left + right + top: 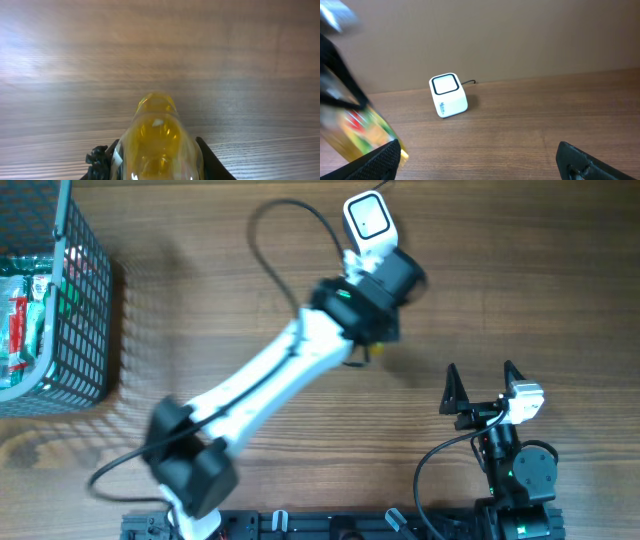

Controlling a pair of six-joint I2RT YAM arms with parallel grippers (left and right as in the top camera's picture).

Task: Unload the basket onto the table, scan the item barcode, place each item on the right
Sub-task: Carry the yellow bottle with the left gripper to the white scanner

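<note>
Yellow packet [156, 135] clamped in left gripper [156, 152], held near white barcode scanner [368, 222]; right gripper [484, 392] stood spread, empty. Handover step was underway; next move required passing packet to right gripper.

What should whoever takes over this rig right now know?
Left gripper: shut on a yellow packet, held above the table just short of the white barcode scanner.
Right gripper: open, empty, near its base.
Wire basket, far left, holds more packaged items.
Done: packet in hand, near the scanner.
Left: pass it to the right gripper, then present its barcode to the scanner window; a completed scan cannot be confirmed.
</note>
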